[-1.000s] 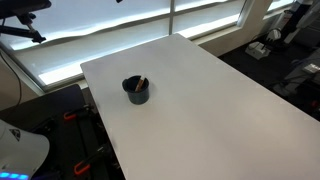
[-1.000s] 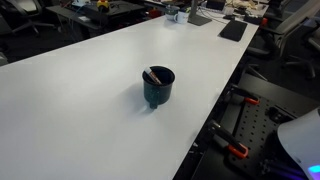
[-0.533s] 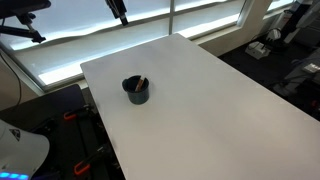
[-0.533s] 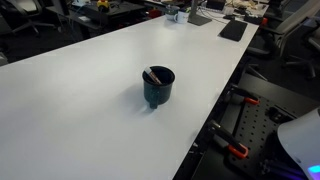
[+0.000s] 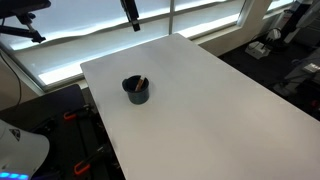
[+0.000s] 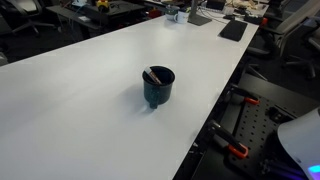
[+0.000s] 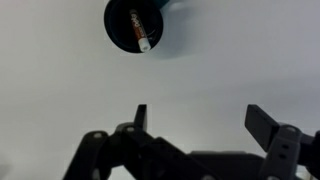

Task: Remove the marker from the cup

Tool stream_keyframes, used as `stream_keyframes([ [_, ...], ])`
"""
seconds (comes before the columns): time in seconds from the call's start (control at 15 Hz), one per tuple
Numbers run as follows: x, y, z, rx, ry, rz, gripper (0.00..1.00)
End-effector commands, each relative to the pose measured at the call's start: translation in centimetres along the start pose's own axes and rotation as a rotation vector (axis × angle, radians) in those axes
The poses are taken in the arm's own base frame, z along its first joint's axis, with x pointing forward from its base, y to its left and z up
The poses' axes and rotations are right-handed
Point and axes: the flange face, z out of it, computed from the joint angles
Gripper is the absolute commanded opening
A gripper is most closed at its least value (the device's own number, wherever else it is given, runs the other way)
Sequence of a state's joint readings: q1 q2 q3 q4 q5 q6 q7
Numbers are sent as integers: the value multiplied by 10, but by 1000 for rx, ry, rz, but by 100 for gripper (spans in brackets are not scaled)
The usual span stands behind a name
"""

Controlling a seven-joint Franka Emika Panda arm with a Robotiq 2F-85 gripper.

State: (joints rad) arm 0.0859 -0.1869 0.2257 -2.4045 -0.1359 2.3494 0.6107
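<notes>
The cup (image 5: 136, 91) is a squat dark mug standing on the white table (image 5: 200, 110). It also shows in an exterior view (image 6: 158, 86) and at the top of the wrist view (image 7: 135, 25). The marker (image 7: 139, 30) lies slanted inside the cup, its end resting on the rim; it shows in both exterior views (image 5: 141, 83) (image 6: 154, 75). My gripper (image 7: 205, 120) is open and empty, high above the table, with the cup well ahead of its fingertips. In an exterior view only its dark tip (image 5: 130, 14) shows at the top edge.
The table's edges (image 6: 215, 110) run close to the cup on one side. Black floor mounts with orange clamps (image 6: 240, 130) stand beyond that edge. Desks, monitors and clutter (image 6: 200, 12) fill the far end. Windows (image 5: 100, 30) lie behind the table.
The gripper's dark tip has moved at the top edge of an exterior view, to the right and lower. The cup and marker have not moved.
</notes>
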Motion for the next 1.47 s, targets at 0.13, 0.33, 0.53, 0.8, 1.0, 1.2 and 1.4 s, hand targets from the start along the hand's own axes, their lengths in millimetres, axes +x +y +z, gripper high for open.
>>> stream_keyframes([
  [0.13, 28, 37, -4, 21, -108, -137, 100],
  [0.33, 24, 45, -1, 26, -114, -154, 100],
  [0.53, 25, 48, 0, 30, -123, -160, 100],
  [0.8, 14, 26, 8, -1, -62, -261, 100],
  [1.0, -3, 16, 44, -30, -78, -340, 100],
  [1.2, -16, 16, 74, -52, -94, -390, 100],
  [1.4, -20, 23, 97, -60, -111, -420, 100],
])
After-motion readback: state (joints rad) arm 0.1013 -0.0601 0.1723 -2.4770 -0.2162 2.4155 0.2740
